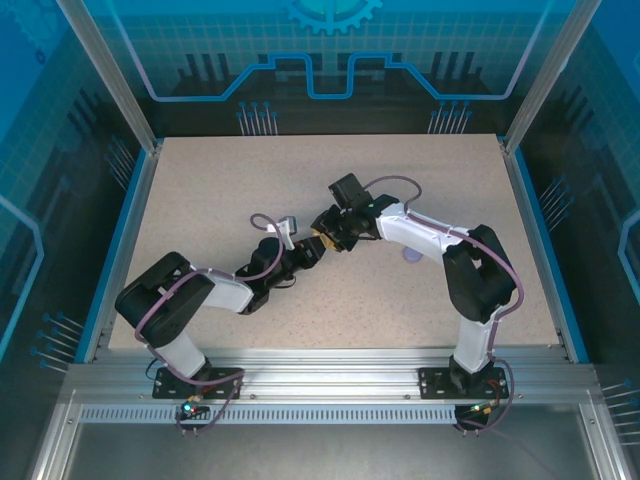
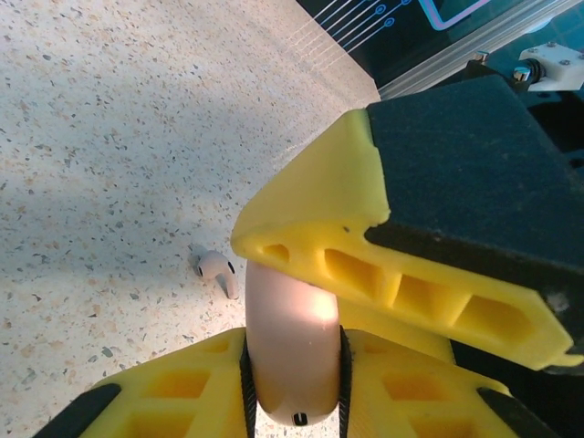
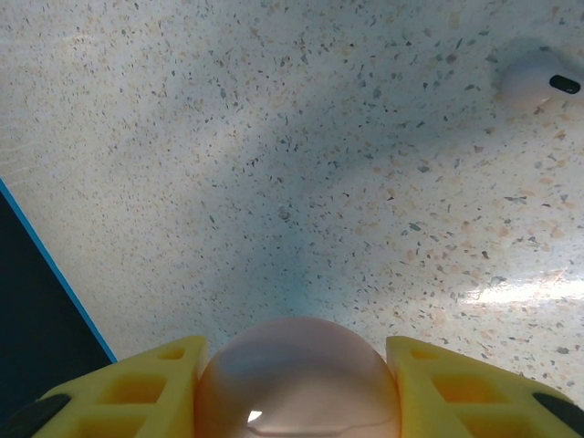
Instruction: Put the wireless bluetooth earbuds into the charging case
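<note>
A pale pink round charging case (image 2: 292, 310) is held above the table where the two arms meet. My left gripper (image 2: 294, 354) is shut on its thin edge, black pads pressing both sides, with a small dark port facing the camera. My right gripper (image 3: 297, 354) is shut across the case's (image 3: 297, 388) wide rounded body, and its yellow finger (image 2: 411, 274) crosses over the case in the left wrist view. One pale pink earbud (image 2: 219, 272) lies loose on the table just beyond the case. In the top view both grippers (image 1: 308, 252) (image 1: 332, 238) touch at mid-table.
The loose pale rounded earbud (image 3: 538, 82) with a dark slot lies on the speckled table, and a separate small purple spot (image 1: 413, 256) shows beside the right forearm. The blue table rim (image 3: 46, 274) runs along the left of the right wrist view.
</note>
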`<action>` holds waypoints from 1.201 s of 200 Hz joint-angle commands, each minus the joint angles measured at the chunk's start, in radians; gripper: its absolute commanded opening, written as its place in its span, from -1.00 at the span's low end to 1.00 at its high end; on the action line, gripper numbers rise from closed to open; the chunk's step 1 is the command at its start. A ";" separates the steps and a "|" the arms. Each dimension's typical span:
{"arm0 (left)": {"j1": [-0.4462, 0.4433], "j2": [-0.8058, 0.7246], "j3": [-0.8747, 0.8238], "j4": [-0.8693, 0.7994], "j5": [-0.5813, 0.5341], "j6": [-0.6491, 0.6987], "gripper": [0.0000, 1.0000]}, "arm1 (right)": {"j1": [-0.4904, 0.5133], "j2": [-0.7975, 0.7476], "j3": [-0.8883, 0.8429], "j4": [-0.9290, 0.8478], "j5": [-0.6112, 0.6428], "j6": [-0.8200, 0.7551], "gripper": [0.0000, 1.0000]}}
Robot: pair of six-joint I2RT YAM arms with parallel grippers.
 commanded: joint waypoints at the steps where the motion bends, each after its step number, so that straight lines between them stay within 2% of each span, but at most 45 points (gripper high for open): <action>1: -0.005 0.010 0.023 0.040 -0.020 0.002 -0.53 | 0.011 0.004 0.024 0.019 -0.016 0.011 -0.24; 23: -0.006 0.009 0.027 0.035 -0.016 0.000 -0.70 | 0.011 -0.005 0.025 0.020 -0.013 0.008 -0.22; 35: -0.006 0.007 0.026 0.032 -0.016 0.000 -0.72 | 0.009 -0.013 0.034 0.015 -0.005 0.000 -0.15; 61: -0.005 -0.014 0.018 0.014 0.030 0.009 -0.87 | -0.011 -0.043 0.093 -0.048 0.042 -0.062 0.29; 71: -0.005 -0.034 0.011 -0.002 0.052 0.014 -0.89 | -0.026 -0.064 0.113 -0.077 0.070 -0.092 0.38; 101: 0.005 -0.140 -0.002 -0.109 0.135 0.068 -0.96 | -0.105 -0.169 0.092 -0.121 0.123 -0.204 0.47; 124: 0.033 -0.230 0.014 -0.237 0.248 0.131 -1.00 | -0.175 -0.277 -0.013 -0.102 0.106 -0.316 0.49; 145: 0.078 -0.298 0.034 -0.336 0.359 0.183 -1.00 | -0.224 -0.399 -0.176 -0.011 0.072 -0.412 0.52; 166: 0.137 -0.326 0.063 -0.396 0.486 0.199 -1.00 | -0.229 -0.517 -0.347 0.146 0.019 -0.514 0.55; 193: 0.184 -0.322 0.125 -0.496 0.613 0.227 -1.00 | -0.225 -0.620 -0.555 0.384 -0.135 -0.610 0.56; 213: 0.188 -0.307 0.175 -0.576 0.669 0.269 -1.00 | -0.222 -0.651 -0.632 0.471 -0.225 -0.669 0.59; 240: 0.188 -0.276 0.215 -0.597 0.726 0.275 -1.00 | -0.203 -0.642 -0.667 0.533 -0.304 -0.720 0.59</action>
